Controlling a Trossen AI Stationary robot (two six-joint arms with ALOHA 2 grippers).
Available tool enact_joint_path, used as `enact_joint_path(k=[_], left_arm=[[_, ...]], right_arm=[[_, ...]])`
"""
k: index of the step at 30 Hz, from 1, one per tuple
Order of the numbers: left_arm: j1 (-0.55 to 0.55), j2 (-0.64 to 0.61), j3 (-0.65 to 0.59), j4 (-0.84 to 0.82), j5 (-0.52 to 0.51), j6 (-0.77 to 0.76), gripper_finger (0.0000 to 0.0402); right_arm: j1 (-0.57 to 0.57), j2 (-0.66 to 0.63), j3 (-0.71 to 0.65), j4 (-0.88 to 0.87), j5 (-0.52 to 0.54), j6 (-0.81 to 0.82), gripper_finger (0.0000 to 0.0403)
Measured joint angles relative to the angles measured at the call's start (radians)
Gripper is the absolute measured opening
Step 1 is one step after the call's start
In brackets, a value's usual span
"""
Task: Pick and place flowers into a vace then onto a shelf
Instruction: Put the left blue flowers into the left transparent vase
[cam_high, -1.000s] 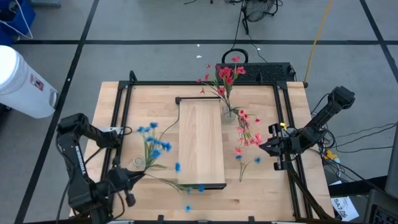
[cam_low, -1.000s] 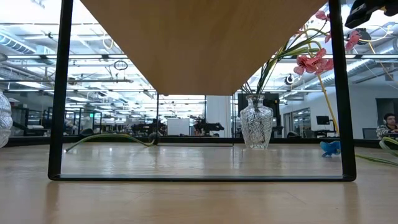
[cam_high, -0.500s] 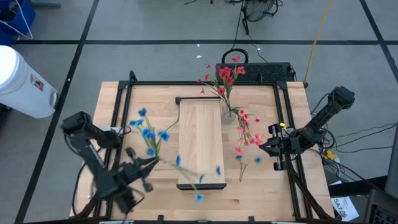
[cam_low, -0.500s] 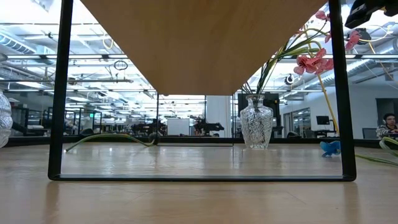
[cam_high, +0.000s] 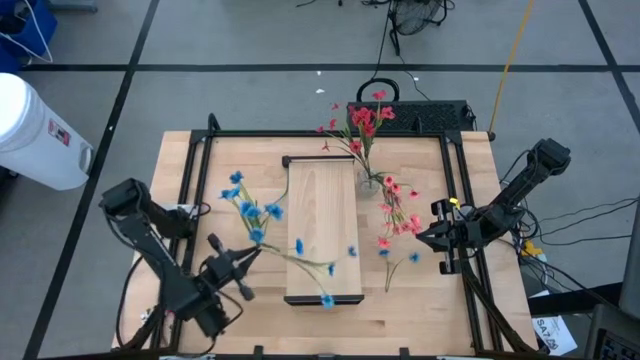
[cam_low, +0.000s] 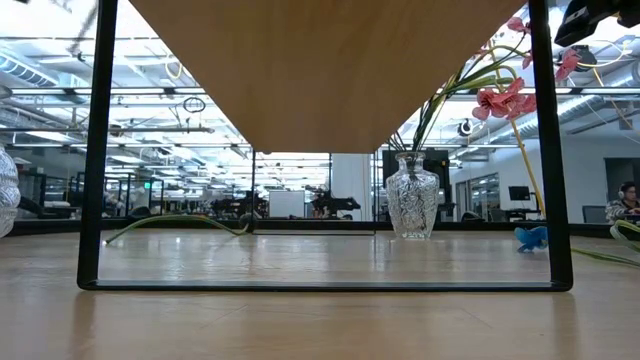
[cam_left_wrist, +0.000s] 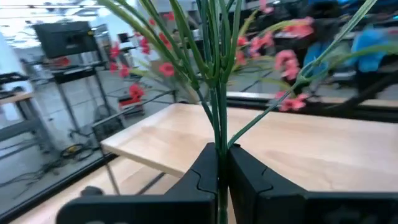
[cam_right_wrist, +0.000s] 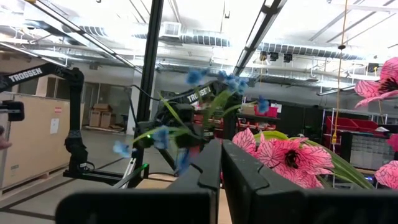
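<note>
My left gripper is clamped tight on the green stems of the spray of artificial flowers with small bright blue blossoms; in my left wrist view the stems run straight out from between my closed fingers. From above, I hold the bunch lifted over the near left part of the wooden tabletop, its long axis slanted: one branch points up and away toward the table's far left, another reaches sideways across the long pale wood plank shelf, with blue heads over the shelf's near end.

My right gripper is pressed shut at the table's right edge, just beside the pink-red blossomed flowers; whether a stem is pinched there I cannot tell. Those stems lean from the clear cut-glass vase, which stands upright on the table beside the shelf's far right side, more red blooms pointing off toward the far edge.
</note>
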Motion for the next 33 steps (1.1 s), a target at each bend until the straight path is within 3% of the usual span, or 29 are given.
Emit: enact_joint_path(k=[6,10,17,24,33], left_arm=[[-0.119,-0.001,0.035,0.002,0.020,0.076,0.0016],[-0.200,-0.022,0.037,-0.025,-0.032,0.065,0.0016],[-0.258,-0.071,0.019,-0.181,-0.081,0.017,0.0016],[-0.269,-0.194,-0.014,-0.285,-0.081,0.026,0.0015],[-0.282,-0.440,-0.177,-0.284,-0.081,0.044,0.0015]], right_arm=[[0.000,0.000,0.000,0.000,0.000,0.000,0.0008],[0.000,0.000,0.000,0.000,0.000,0.000,0.0008],[0.000,0.000,0.000,-0.003,0.000,0.000,0.0009],[0.000,0.000,0.000,-0.004,0.000,0.000,0.0008],[0.000,0.000,0.000,-0.003,0.000,0.000,0.0009]])
